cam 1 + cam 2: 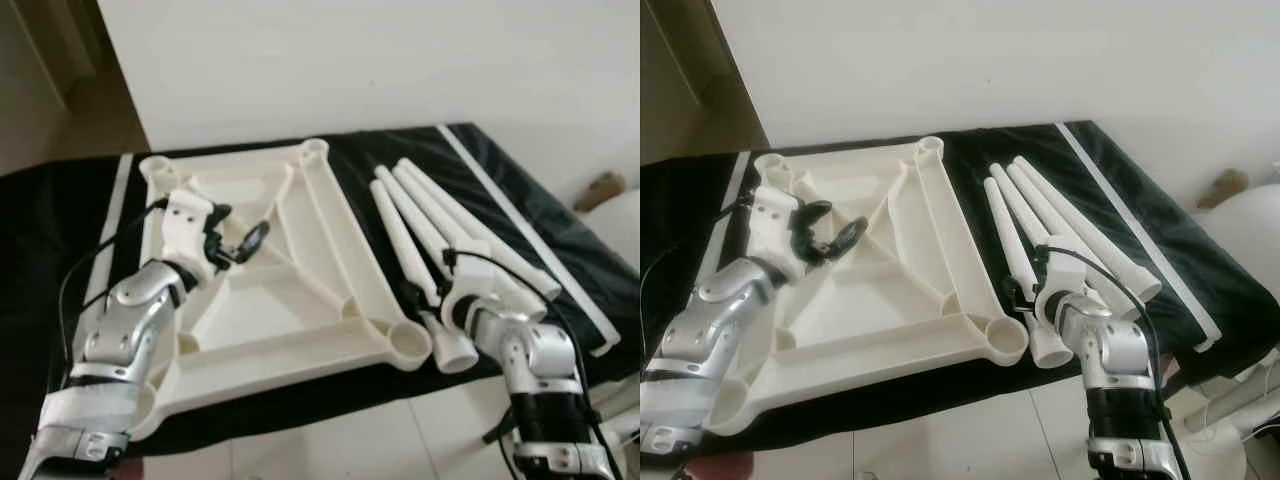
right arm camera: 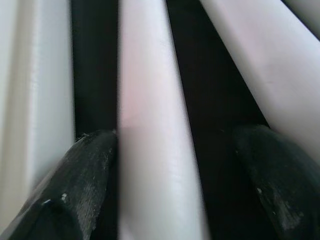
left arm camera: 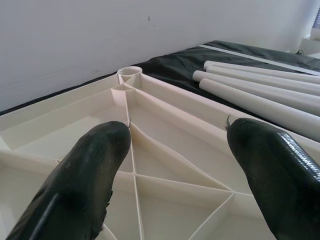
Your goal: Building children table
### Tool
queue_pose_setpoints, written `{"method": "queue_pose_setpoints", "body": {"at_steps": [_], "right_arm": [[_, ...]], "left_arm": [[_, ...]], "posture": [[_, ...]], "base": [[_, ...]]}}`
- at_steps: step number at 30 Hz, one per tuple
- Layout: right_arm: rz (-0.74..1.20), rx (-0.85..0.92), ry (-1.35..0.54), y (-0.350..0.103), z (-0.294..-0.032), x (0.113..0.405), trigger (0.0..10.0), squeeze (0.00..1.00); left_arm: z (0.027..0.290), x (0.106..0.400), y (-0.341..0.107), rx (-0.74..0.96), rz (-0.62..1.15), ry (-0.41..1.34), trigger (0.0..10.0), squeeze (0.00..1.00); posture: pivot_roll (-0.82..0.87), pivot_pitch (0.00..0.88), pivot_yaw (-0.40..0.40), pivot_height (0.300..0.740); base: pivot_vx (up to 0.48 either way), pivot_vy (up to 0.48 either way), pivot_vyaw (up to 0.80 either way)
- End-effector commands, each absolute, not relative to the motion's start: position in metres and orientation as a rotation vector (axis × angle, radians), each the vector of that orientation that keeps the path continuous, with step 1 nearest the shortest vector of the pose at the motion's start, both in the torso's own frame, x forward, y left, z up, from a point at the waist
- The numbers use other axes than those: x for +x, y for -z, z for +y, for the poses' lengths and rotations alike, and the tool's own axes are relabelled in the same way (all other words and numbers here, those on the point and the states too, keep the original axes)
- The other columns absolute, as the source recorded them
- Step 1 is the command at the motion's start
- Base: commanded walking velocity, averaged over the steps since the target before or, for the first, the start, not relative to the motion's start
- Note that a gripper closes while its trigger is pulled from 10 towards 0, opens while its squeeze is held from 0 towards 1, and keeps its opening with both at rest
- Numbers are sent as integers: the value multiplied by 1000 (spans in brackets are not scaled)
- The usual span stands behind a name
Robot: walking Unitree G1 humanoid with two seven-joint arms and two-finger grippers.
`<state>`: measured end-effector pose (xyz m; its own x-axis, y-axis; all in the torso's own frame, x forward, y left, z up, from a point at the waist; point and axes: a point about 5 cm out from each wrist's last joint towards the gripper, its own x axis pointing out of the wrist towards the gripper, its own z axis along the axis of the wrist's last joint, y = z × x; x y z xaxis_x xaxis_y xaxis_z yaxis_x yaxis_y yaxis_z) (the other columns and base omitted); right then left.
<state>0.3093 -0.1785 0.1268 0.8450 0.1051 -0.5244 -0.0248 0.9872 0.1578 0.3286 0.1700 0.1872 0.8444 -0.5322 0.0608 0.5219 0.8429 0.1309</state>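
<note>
The tabletop [image 1: 290, 290] is flipped underside-up on the black-covered counter [image 1: 560, 230] so the corner sockets face up, legs [image 1: 420, 225] lined up beside it. Right pincer [image 2: 170, 165] is spread around one leg, not clamped yet. Left pincer [image 3: 175, 165] hovers spread over the ribs.

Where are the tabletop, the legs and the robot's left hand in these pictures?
Tabletop [image 1: 335, 225]: left eye view, on its right side rail.
Legs [image 1: 392, 215]: left eye view, on the leftmost leg's shaft.
Left hand [image 1: 236, 246]: left eye view, between its fingertips.
</note>
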Motion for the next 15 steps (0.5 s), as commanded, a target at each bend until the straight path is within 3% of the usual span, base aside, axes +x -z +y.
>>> {"method": "queue_pose_setpoints", "body": {"at_steps": [1,5,6,8,10,12,13,14,15], "right_arm": [[696,167,-61,-103,-179,300,10000,0],[762,196,-71,-99,-177,299,9843,0],[782,191,-75,-98,-177,299,8039,0],[797,188,-75,-98,-177,298,8039,0],[831,198,-97,-97,-176,297,4392,0],[843,204,-108,-97,-175,297,3961,0],[856,188,-126,-96,-173,297,2275,0],[856,188,-126,-96,-173,297,2275,0],[852,152,-124,-96,-174,297,0,0]], "left_arm": [[160,325,-186,123,-73,757,10000,0],[158,325,-188,112,-81,762,10000,0],[157,325,-188,106,-81,763,10000,0],[157,325,-188,103,-81,763,10000,0],[157,325,-189,88,-80,762,10000,0],[157,325,-189,73,-79,760,10000,0],[156,325,-191,67,-84,760,10000,0],[156,325,-191,67,-84,760,10000,0],[155,325,-192,65,-88,761,10000,0]], "posture": [[-14,0,22,740],[-19,0,21,740],[-21,0,17,740],[-21,0,17,740],[-25,0,17,740],[-25,0,17,740],[-26,2,16,740],[-26,2,16,740],[-29,2,17,740]], "base": [[0,0,0],[0,0,0],[0,0,0],[0,0,0],[0,0,0],[0,0,0],[0,0,0],[0,0,0],[0,0,0]]}}
